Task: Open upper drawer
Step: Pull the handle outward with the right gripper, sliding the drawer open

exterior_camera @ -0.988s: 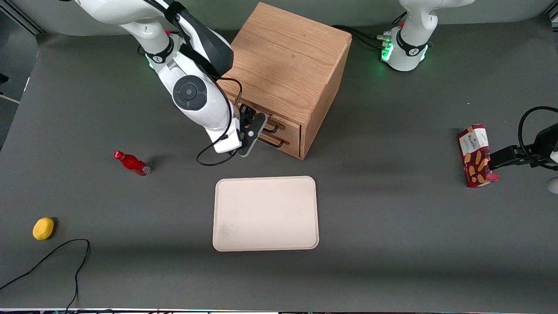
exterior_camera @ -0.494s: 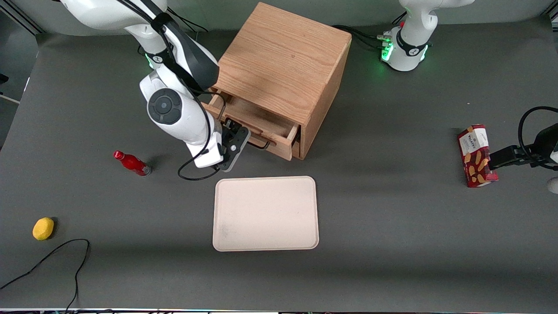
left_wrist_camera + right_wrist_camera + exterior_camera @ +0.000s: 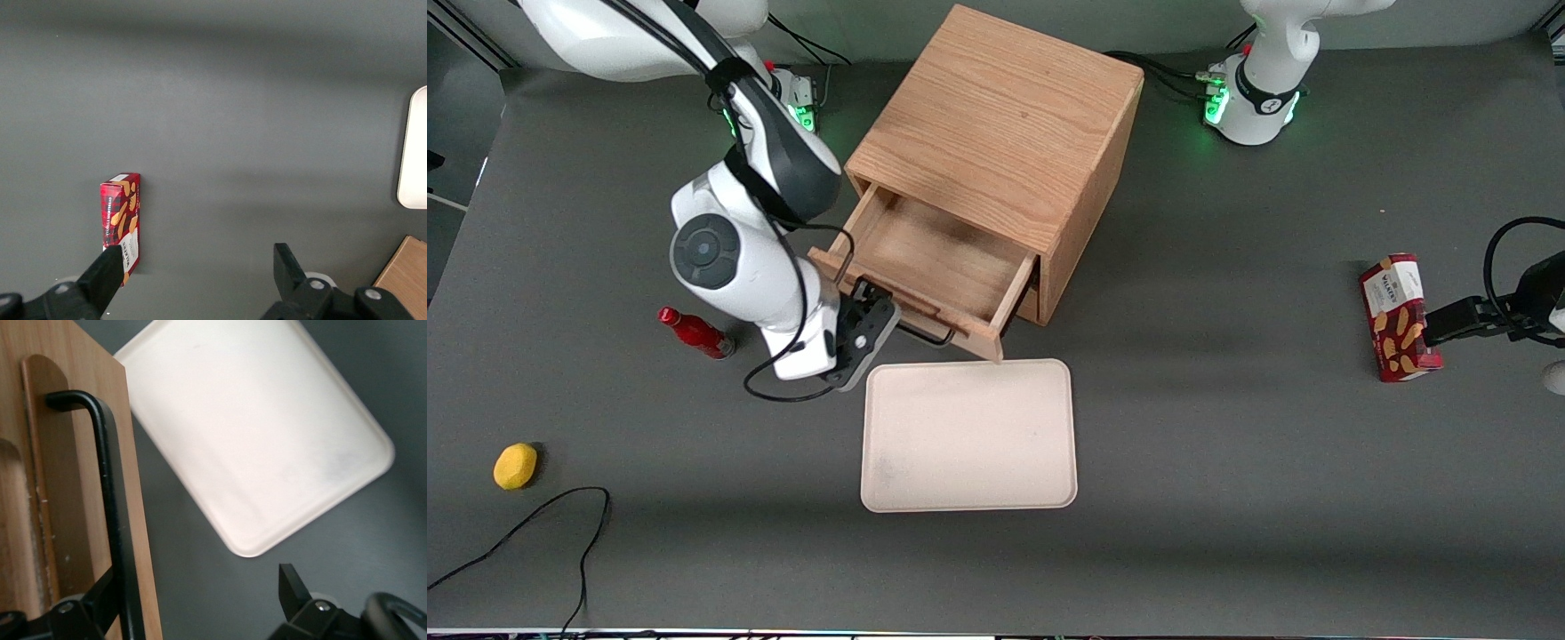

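Note:
The upper drawer (image 3: 934, 253) of the oak cabinet (image 3: 1005, 116) stands pulled far out, its bare wooden box body showing empty. Its thin black wire handle (image 3: 927, 332) faces the tray. My right gripper (image 3: 869, 313) is at the handle's end nearest the working arm, fingers spread open. In the right wrist view the gripper (image 3: 197, 603) has one finger (image 3: 100, 600) hooked against the handle (image 3: 113, 520) on the drawer front (image 3: 141, 507); the other finger (image 3: 291, 587) is well apart over the table. The lower drawer is mostly hidden under the open one.
A cream tray (image 3: 969, 436) lies just in front of the open drawer, nearly touching its corner; it also shows in the right wrist view (image 3: 267, 433). A red bottle (image 3: 694, 332), a lemon (image 3: 515, 466) and a cable (image 3: 534, 524) lie toward the working arm's end. A cookie box (image 3: 1396, 316) lies toward the parked arm's end.
The upper drawer went from shut to wide open. My gripper moved with the handle toward the tray and the front camera; the arm swung outward.

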Controlling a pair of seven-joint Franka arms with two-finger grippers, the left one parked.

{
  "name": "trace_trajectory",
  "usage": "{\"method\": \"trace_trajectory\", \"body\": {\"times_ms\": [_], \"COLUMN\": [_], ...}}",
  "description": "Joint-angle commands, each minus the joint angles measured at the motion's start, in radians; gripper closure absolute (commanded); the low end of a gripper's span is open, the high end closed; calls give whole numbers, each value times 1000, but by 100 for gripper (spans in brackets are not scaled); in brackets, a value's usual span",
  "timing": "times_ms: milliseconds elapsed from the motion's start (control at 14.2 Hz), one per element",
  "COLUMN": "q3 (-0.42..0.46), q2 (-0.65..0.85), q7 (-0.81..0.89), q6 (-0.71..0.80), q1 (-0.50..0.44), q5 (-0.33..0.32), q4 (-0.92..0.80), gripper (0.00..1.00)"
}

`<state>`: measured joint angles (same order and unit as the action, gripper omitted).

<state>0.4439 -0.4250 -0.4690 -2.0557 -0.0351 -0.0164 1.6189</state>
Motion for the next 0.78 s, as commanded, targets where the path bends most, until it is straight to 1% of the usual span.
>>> {"method": "trace_trajectory", "body": {"times_ms": [0,212,635,706], "q3": [-60,-96,-96,-96], "q2": [-35,-46,-41,-35], "q7": [-25,-23,-17,-17], "q6": [-11,-14,-8,0], "q1": [-8,-8,-14,-14], "q5": [3,3,6,28], "q4": [-72,-99,-102,-108], "gripper": [0,0,0,0]}}
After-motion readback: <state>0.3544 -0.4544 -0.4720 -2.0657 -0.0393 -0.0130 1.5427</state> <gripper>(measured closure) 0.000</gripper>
